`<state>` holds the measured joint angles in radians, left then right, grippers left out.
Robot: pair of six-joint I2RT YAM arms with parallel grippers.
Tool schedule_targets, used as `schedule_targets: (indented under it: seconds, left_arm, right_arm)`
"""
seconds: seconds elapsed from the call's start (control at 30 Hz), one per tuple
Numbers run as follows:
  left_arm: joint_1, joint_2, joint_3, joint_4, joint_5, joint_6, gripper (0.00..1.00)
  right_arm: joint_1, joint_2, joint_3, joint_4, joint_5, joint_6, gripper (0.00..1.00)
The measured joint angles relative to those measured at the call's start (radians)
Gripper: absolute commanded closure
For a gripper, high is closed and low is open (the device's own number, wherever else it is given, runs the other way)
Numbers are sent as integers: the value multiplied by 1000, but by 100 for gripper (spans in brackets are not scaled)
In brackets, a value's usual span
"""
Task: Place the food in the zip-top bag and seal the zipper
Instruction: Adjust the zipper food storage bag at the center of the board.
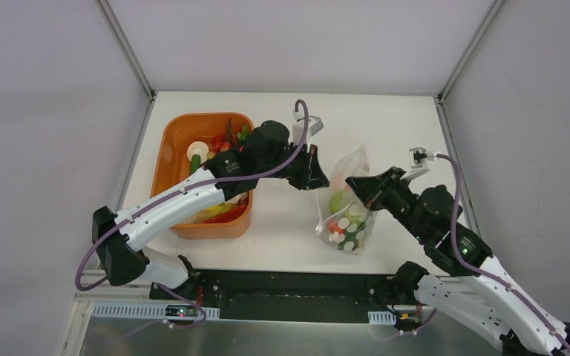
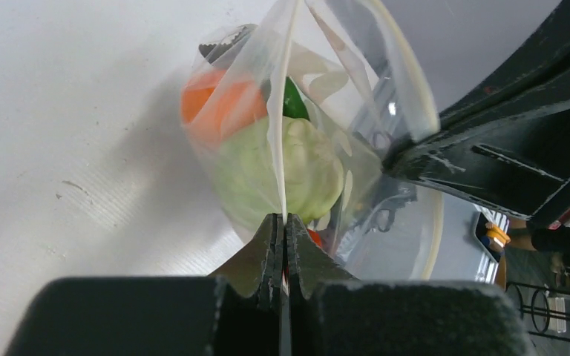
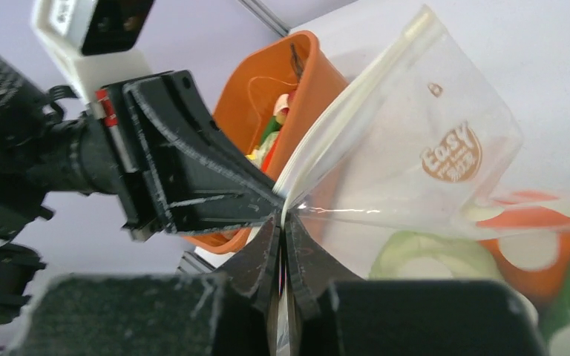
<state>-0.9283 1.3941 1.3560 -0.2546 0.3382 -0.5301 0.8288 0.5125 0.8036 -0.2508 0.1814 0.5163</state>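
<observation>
Zip-top bag (image 1: 359, 167) pinched shut-jawed by both end effectors.
L end effector (image 1: 319, 174) & R end effector (image 1: 351, 182) grip bag's upper film from opposite sides; food (image 1: 339, 202) inside, below them, over counter (image 1: 282, 222). Both arms reach inward.

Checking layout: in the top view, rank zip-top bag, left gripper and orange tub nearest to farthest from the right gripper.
1. zip-top bag: pinched in the right gripper itself.
2. left gripper: just left, pinching the same bag.
3. orange tub: far left.
</observation>
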Motion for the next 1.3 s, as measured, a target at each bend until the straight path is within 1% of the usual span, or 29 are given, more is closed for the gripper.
schedule_targets:
  seconds: [0.1, 0.17, 0.27, 0.4, 0.57, 0.9, 0.97, 1.03, 1.1, 1.13, 1.2, 1.3]
  left_arm:
    - [2, -1, -32, 14, -8, 2, 100]
    - [14, -5, -107, 57, -27, 1, 100]
    - [48, 0, -256, 117, -60, -19, 100]
    - [90, 27, -381, 139, -102, -55, 100]
    - [91, 2, -398, 140, -159, -58, 100]
    - [90, -185, -416, 158, -214, -65, 100]
    - [90, -216, -432, 161, -227, -65, 100]
    - [90, -230, -439, 160, -240, -65, 100]
    - [90, -230, -439, 161, -244, -65, 100]
    - [90, -229, -441, 161, -243, -65, 100]
    - [90, -229, -444, 166, -243, -65, 100]
    - [90, -229, -449, 168, -243, -66, 100]
  right_arm:
    - [0, 76, 8, -1, 13, 0, 92]
    - [0, 156, 13, -3, 17, 8, 90]
    - [0, 299, 14, -27, 13, 20, 90]
    - [0, 420, 14, -39, -13, 24, 89]
    - [0, 420, 19, -23, -26, 24, 88]
    - [-1, 388, 49, -4, -34, 24, 87]
    - [-2, 386, 50, -2, -40, 24, 83]
    - [-3, 385, 50, 1, -61, 25, 78]
    - [-3, 384, 50, 5, -96, 26, 62]
    - [-3, 384, 50, 10, -114, 30, 58]
    - [-3, 380, 51, 20, -163, 30, 56]
    - [-3, 378, 63, 31, -232, 26, 56]
